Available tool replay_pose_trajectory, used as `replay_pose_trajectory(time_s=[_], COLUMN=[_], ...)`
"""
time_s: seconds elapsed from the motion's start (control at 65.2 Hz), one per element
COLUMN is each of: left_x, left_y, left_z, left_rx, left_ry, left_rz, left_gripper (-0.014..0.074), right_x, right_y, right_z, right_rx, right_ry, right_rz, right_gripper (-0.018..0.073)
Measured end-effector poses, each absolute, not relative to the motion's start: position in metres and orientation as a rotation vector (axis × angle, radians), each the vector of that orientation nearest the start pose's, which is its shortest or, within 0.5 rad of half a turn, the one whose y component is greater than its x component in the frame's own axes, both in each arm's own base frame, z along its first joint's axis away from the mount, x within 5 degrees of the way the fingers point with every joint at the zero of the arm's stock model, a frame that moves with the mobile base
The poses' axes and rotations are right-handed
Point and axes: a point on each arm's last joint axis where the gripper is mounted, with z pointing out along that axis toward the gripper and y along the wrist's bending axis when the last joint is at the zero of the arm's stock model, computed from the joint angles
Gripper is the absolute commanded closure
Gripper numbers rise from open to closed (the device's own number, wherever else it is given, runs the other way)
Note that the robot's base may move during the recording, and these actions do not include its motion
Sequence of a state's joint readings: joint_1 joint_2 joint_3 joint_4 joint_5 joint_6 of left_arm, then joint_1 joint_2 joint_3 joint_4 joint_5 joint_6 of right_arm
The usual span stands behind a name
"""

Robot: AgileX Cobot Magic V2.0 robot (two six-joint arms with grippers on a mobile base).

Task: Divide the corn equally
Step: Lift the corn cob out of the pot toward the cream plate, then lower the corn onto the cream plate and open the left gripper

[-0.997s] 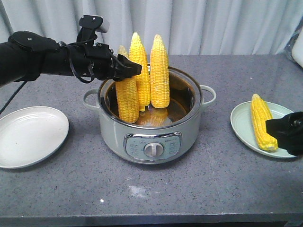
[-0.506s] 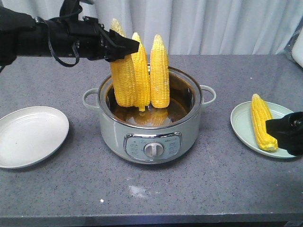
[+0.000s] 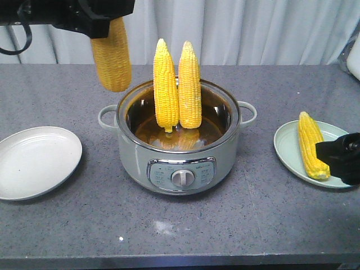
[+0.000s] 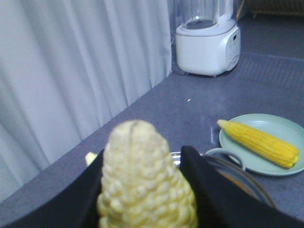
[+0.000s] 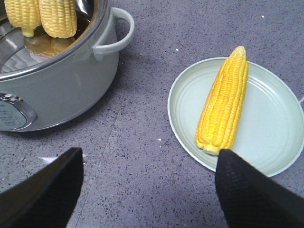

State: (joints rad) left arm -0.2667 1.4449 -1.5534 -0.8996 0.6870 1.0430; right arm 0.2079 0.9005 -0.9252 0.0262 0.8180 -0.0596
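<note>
Left gripper (image 3: 104, 19) is clenching a cob (image 3: 112, 59) above the pot's (image 3: 178, 152) left rim. Two cobs (image 3: 166, 84) are standing upright inside the pot. Right gripper (image 5: 149, 154) is hovering wide open right of the pot, by a green plate (image 5: 275, 142) bearing one cob (image 5: 223, 107). A white plate (image 3: 34, 163) is lying left of the pot.

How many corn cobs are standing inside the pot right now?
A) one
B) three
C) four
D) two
D: only the left cob and the right cob stand upright in the pot; the third cob hangs in the air to the left of the pot.
</note>
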Motion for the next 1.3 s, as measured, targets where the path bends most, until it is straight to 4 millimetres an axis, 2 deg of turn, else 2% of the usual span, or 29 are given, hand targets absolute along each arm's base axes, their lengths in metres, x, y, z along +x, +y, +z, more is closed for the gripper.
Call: replay_pose_trajectory(time_s=[0.107, 0.261, 0.414, 0.567, 0.675, 0.997, 1.303], left_x=[0.289, 0.29, 0.293, 0.305, 0.316, 0.347, 0.365], left_y=[-0.119, -0.101, -0.078, -0.058, -0.051, -0.027, -0.018], left_z=[0.46, 0.448, 0.431, 0.409, 0.39, 0.344, 0.307], left_rx=[0.797, 0.708, 0.541, 0.362, 0.308, 0.218, 0.23], left_ry=[1.715, 1.913, 2.16, 2.35, 2.465, 2.658, 2.801], left_rz=[-0.392, -0.219, 0.011, 0.261, 0.346, 0.421, 0.159], left_gripper=[0.0379, 0.0377, 0.0374, 0.0369, 0.0365, 0.0358, 0.0351], right_x=[0.167, 0.167, 0.167, 0.167, 0.167, 0.167, 0.167], right_y=[0.037, 0.037, 0.037, 0.037, 0.037, 0.037, 0.037], right_z=[0.359, 0.359, 0.359, 0.359, 0.359, 0.359, 0.359], right_rx=[-0.294, -0.294, -0.294, -0.294, -0.294, -0.294, -0.294], right_ry=[2.26, 2.26, 2.26, 2.26, 2.26, 2.26, 2.26], right_rz=[0.109, 0.109, 0.109, 0.109, 0.109, 0.109, 0.109], right_gripper=[-0.0001, -0.0001, -0.0001, -0.0001, -0.0001, -0.0001, -0.0001])
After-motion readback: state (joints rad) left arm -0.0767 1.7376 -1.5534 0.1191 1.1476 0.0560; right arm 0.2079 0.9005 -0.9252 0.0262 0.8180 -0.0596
